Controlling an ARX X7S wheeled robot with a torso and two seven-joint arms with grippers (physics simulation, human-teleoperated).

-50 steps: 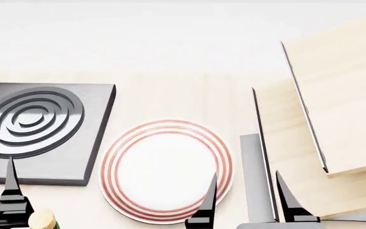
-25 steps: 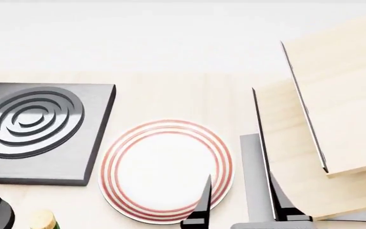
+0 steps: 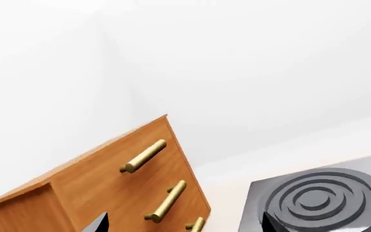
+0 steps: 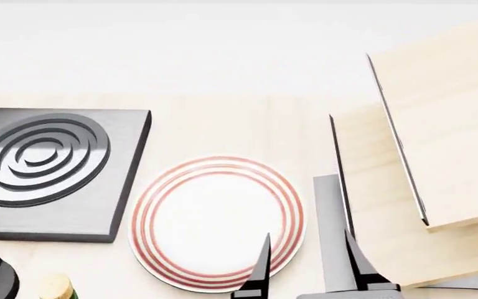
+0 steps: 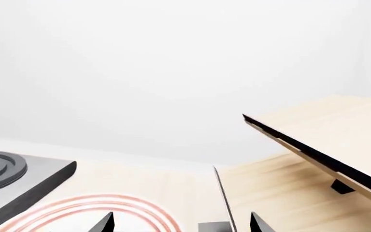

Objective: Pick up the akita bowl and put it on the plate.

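Desk (image 4: 222, 118) surface lies bare and pale beyond the plate (image 4: 216, 223), which sits at the near middle between the stove burner (image 4: 52, 171) on the left and tilted wooden panels (image 4: 438, 131) on the right. Spread and holding nothing, the right hand (image 4: 305, 265) hovers over the plate's near right rim. No view shows the akita bowl; the left hand (image 3: 184, 223) shows only two well-separated dark fingertips, beside a wooden drawer cabinet (image 3: 108, 183).
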